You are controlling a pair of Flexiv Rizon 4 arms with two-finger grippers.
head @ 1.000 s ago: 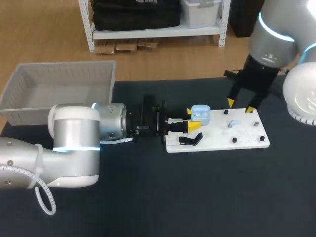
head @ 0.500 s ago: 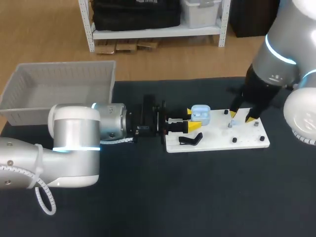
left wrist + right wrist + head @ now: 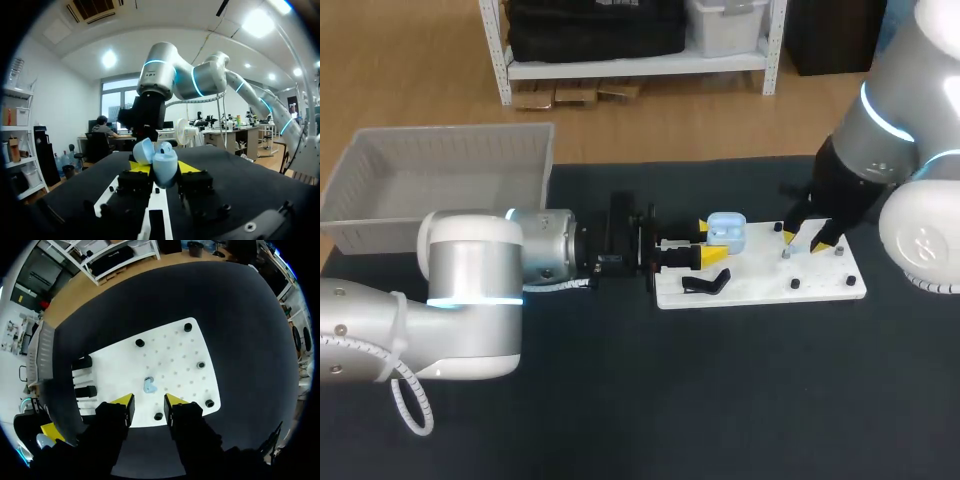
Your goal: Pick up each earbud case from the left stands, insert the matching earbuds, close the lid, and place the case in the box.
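An open light blue earbud case (image 3: 726, 230) is held over the left end of the white board (image 3: 760, 285), with my left gripper (image 3: 712, 242) shut on it. The left wrist view shows the case (image 3: 162, 160) upright between the yellow fingertips (image 3: 189, 166), lid tipped back. Over the board's right part my right gripper (image 3: 805, 241) hangs open. In the right wrist view a small light blue earbud (image 3: 149, 386) lies on the board (image 3: 170, 355) just ahead of that gripper (image 3: 149, 401), in line with the gap between the fingers and untouched.
A grey basket (image 3: 440, 175) stands at the table's back left. An empty black stand (image 3: 706, 283) sits on the board's left end, and two black stands (image 3: 84, 390) show in the right wrist view. Several small black pegs (image 3: 201, 365) dot the board.
My right gripper has come down and toward the board, over the earbud, with its fingers drawn a little closer. The left arm and the case have not moved.
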